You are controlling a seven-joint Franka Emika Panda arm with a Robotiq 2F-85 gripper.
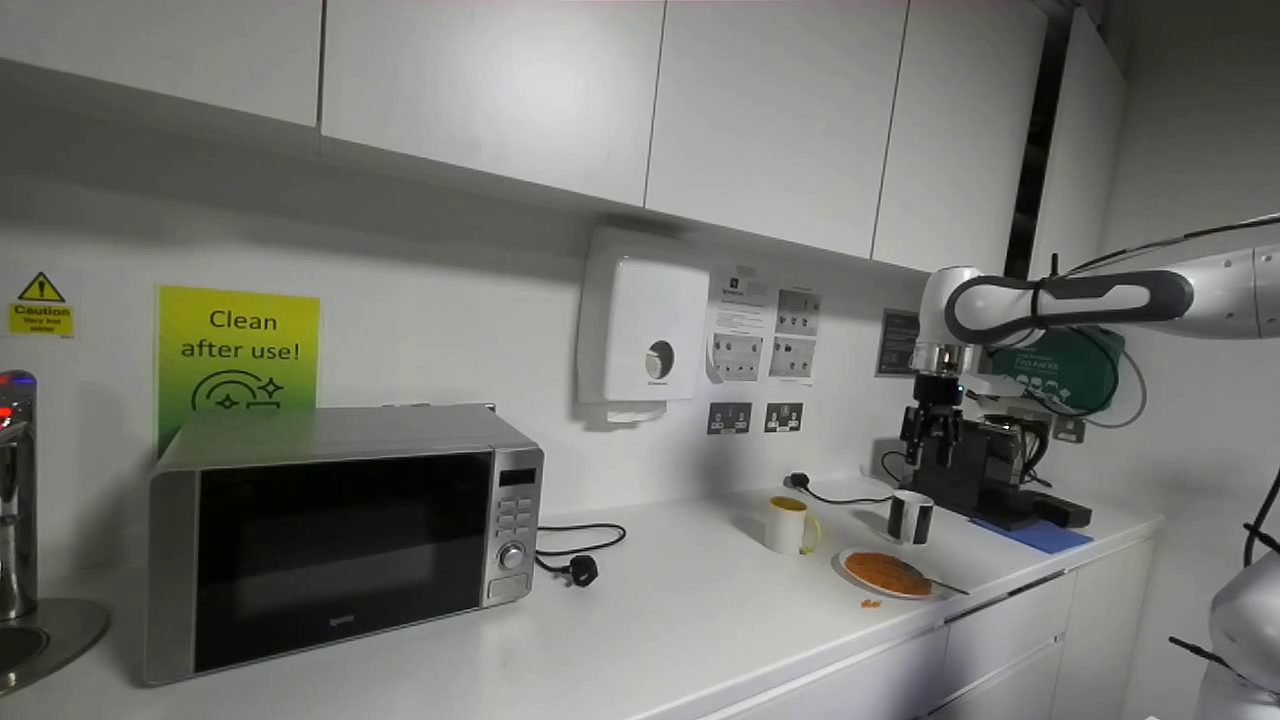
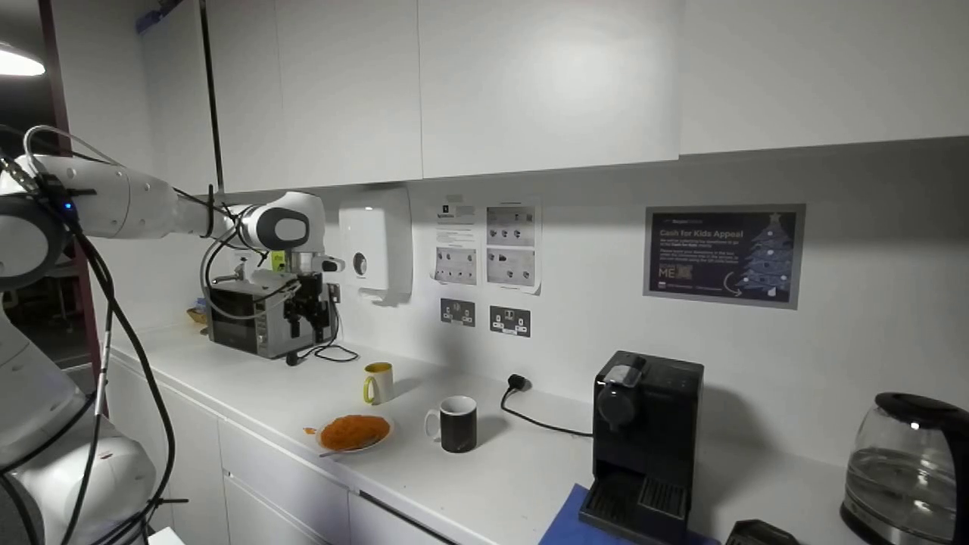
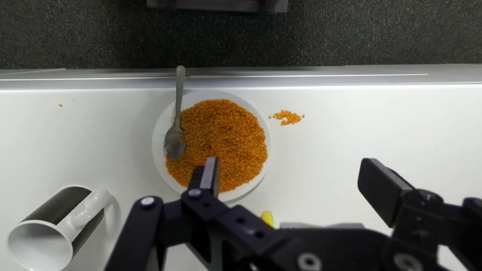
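Since nothing sits between them, the fingers (image 3: 378, 188) of the gripper (image 3: 290, 169) count as spread wide and empty, hanging well above the counter (image 3: 357, 131). Nearest thing looks to be the white mug with yellow inside (image 1: 785, 528) — upright, right of centre and low in the frame in an exterior view. Wrist view gives just its yellow handle (image 3: 267, 217), probably, at bottom centre, rest hidden behind the gripper. Plate (image 3: 159, 145) of orange lentils (image 3: 233, 139) sits near mid-frame there, spoon (image 3: 178, 113) on its left side, stem crossing the counter edge toward the top. Spilled lentils (image 3: 290, 114) lie just right of the plate; black-and-white mug (image 3: 56, 226), lower left. Coffee machine (image 2: 658, 431) stands lower right of centre in an exterior view, well apart from the gripper. Step in hand, judging by the pose: positioning, no contact. Next move calls for alignment before any descent — a finger overlaps the plate in the wrist view, so lentils and spoon need clearance, and the mug handle too.
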